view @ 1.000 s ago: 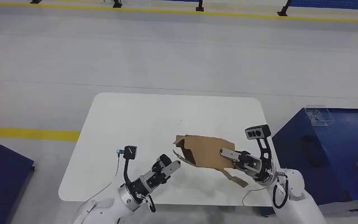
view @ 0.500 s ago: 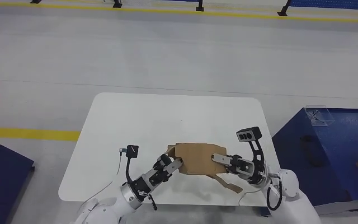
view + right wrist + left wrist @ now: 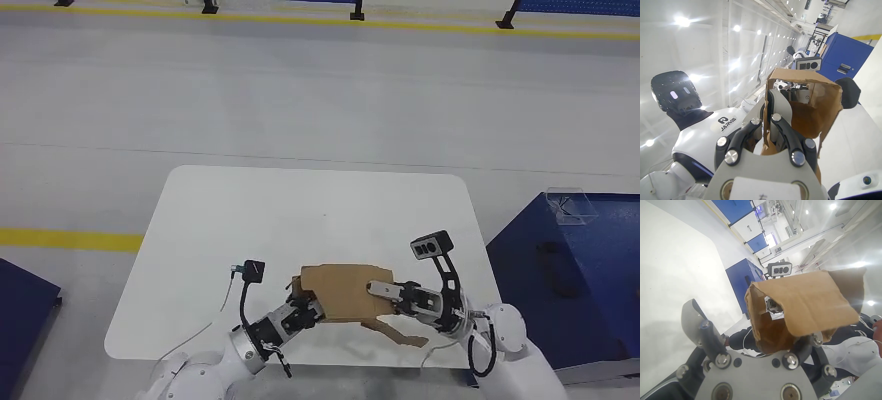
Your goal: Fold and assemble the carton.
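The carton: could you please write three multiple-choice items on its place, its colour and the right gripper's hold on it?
1. Where is the carton?
A. Between the left gripper and the right gripper, by the table's robot-side edge.
B. At the table's far corner.
C. On the floor.
2. What colour is it?
A. White.
B. Brown.
C. Blue.
3. The right gripper is:
A. open, clear of it.
B. shut on one wall.
C. flat on the table.
Answers: 1 A, the top view shows it between both arms; 2 B, brown cardboard; 3 B, its jaws clamp the wall from both sides.
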Motion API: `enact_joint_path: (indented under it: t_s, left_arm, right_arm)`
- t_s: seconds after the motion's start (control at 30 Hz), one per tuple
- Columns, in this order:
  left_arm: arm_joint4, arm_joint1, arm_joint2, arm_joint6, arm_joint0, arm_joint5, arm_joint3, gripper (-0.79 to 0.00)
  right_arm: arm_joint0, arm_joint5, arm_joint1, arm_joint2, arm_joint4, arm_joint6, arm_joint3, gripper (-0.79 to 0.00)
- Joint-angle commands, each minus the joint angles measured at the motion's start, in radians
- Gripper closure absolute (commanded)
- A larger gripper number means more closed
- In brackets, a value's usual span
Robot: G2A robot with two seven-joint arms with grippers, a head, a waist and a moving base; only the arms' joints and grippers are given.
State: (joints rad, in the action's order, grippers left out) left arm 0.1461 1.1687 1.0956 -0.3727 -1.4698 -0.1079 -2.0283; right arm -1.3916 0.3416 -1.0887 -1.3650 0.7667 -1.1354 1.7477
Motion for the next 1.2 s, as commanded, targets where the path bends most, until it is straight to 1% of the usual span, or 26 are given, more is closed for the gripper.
enact_joint_path:
  t_s: [0.0, 0.1, 0.2, 0.27, 0.33, 0.43, 0.47, 0.53, 0.8, 0.83, 0.9, 1.0, 1.1, 1.17]
  left_arm:
    - [0.002, 0.002, -0.003, 0.015, 0.006, 0.008, 0.005, -0.785]
    - [-0.02, 0.004, 0.008, 0.035, 0.01, 0.019, 0.008, -0.785]
    - [-0.067, 0.006, 0.036, 0.069, 0.006, 0.017, 0.008, -0.785]
    - [-0.155, 0.01, 0.061, 0.106, -0.001, 0.021, 0.012, -0.785]
    - [-0.258, 0.012, 0.081, 0.088, 0.007, 0.043, 0.02, -0.785]
    - [-0.35, 0.014, 0.116, 0.092, 0.018, 0.047, 0.035, -0.785]
    - [-0.382, 0.015, 0.124, 0.096, 0.017, 0.049, 0.041, -0.785]
    - [-0.483, 0.018, 0.14, 0.093, 0.02, 0.069, 0.057, -0.785]
    - [-0.483, 0.018, 0.14, 0.093, 0.02, 0.069, 0.057, -0.785]
    - [-0.459, 0.017, 0.138, 0.083, 0.02, 0.065, 0.055, -0.785]
    - [-0.358, 0.013, 0.133, 0.062, 0.018, 0.042, 0.041, -0.785]
    - [-0.221, 0.008, 0.131, 0.048, -0.003, -0.022, -0.006, -0.785]
    - [-0.054, 0.004, 0.137, 0.106, -0.041, -0.082, -0.052, -0.785]
    - [0.009, 0.004, 0.136, 0.136, -0.065, -0.095, -0.072, -0.785]
  right_arm:
    - [-0.001, -0.007, 0.0, -0.003, 0.013, 0.002, -0.004, 0.0]
    - [0.002, -0.037, 0.0, -0.019, 0.073, 0.006, -0.018, 0.0]
    - [0.012, -0.091, -0.001, -0.039, 0.162, 0.021, -0.05, 0.0]
    - [0.019, -0.136, -0.002, -0.045, 0.228, 0.024, -0.074, 0.0]
    - [0.027, -0.188, -0.005, -0.049, 0.303, 0.026, -0.099, 0.0]
    - [0.033, -0.296, -0.011, -0.039, 0.445, 0.034, -0.129, 0.0]
    - [0.034, -0.312, -0.012, -0.038, 0.466, 0.037, -0.132, 0.0]
    - [0.034, -0.312, -0.012, -0.038, 0.466, 0.037, -0.132, 0.0]
    - [0.03, -0.322, -0.012, -0.034, 0.471, 0.046, -0.128, 0.0]
    - [0.025, -0.335, -0.014, -0.031, 0.482, 0.058, -0.118, 0.0]
    - [0.021, -0.337, -0.014, -0.029, 0.465, 0.051, -0.106, 0.0]
    - [0.016, -0.344, -0.014, -0.027, 0.441, 0.023, -0.107, 0.0]
    - [0.016, -0.366, -0.016, -0.023, 0.458, 0.018, -0.107, 0.0]
    - [0.018, -0.383, -0.017, -0.019, 0.473, 0.008, -0.104, 0.0]
